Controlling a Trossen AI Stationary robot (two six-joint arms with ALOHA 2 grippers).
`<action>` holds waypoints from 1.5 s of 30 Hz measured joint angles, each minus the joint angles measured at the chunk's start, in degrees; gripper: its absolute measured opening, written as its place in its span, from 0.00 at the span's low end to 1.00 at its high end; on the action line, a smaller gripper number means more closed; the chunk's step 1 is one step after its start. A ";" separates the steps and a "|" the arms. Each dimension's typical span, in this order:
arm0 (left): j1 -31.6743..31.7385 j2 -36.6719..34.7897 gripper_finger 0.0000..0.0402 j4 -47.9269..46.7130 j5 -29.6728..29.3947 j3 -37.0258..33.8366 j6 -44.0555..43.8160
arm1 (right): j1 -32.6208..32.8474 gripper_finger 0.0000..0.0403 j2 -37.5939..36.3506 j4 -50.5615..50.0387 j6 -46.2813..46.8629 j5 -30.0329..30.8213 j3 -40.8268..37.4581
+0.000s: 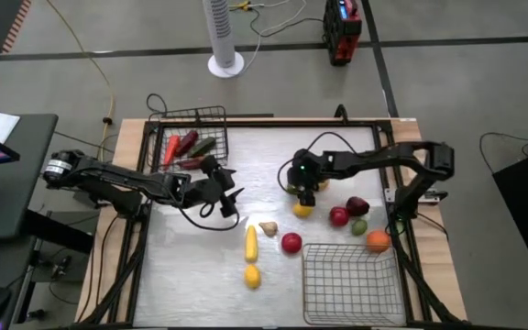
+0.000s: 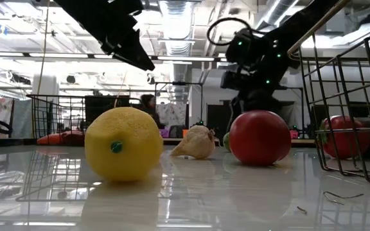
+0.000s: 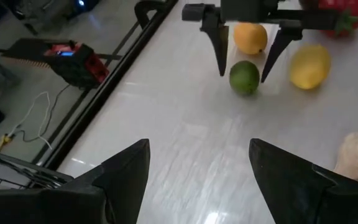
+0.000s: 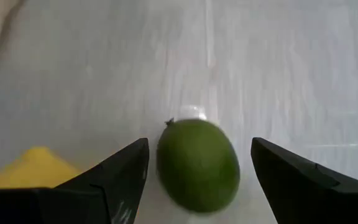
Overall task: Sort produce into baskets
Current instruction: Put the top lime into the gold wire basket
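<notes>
Because its parted fingers straddled the lime (image 4: 197, 165), we judged the right gripper (image 4: 199, 177) poised to grasp; the left gripper (image 3: 197, 180) hung open, empty.

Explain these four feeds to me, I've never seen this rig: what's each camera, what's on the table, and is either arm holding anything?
Two robot arms work at a table. One camera looks straight down, one sits at tabletop level, and one rides on each wrist. The right end effector stands open around a green ball, not yet gripping it. The left end effector is open and empty over bare table. Loose produce lies mid-table, including a yellow ball and a red ball. The far basket holds long red and green pieces; the near basket is empty.
</notes>
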 joint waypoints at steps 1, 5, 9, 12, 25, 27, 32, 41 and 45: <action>0.00 0.00 0.66 -0.27 0.01 0.00 0.01 | 0.25 0.77 0.80 -0.86 -0.12 -0.02 0.38; 0.00 -0.02 0.66 -1.06 0.02 0.00 -0.01 | 1.19 0.75 3.20 -1.66 -0.11 0.59 1.05; -0.02 -0.68 0.66 -2.57 0.62 0.54 -0.90 | 1.17 0.67 3.50 -1.76 1.61 0.64 1.05; -0.13 -1.71 0.66 -4.02 2.19 1.98 -1.48 | 1.08 0.58 2.58 -2.38 2.56 0.87 1.03; -0.17 -7.11 0.66 -8.22 2.96 2.26 -2.46 | 9.60 0.59 -15.14 -11.68 12.74 -13.98 4.96; -0.17 -8.10 0.66 -8.05 2.52 2.27 -2.63 | 12.80 0.59 -18.15 -11.88 15.56 -18.07 4.98; -0.15 -10.56 0.66 -9.60 0.51 2.27 -2.65 | 22.04 0.58 -21.46 -14.76 22.90 -20.57 4.96; -0.13 -13.93 0.66 -9.92 0.49 2.27 -4.52 | 36.58 0.60 -18.35 -20.02 37.97 -10.59 4.96; -0.13 -14.09 0.66 -9.97 1.11 2.27 -4.71 | 38.34 0.64 -17.01 -23.91 44.26 -8.51 5.00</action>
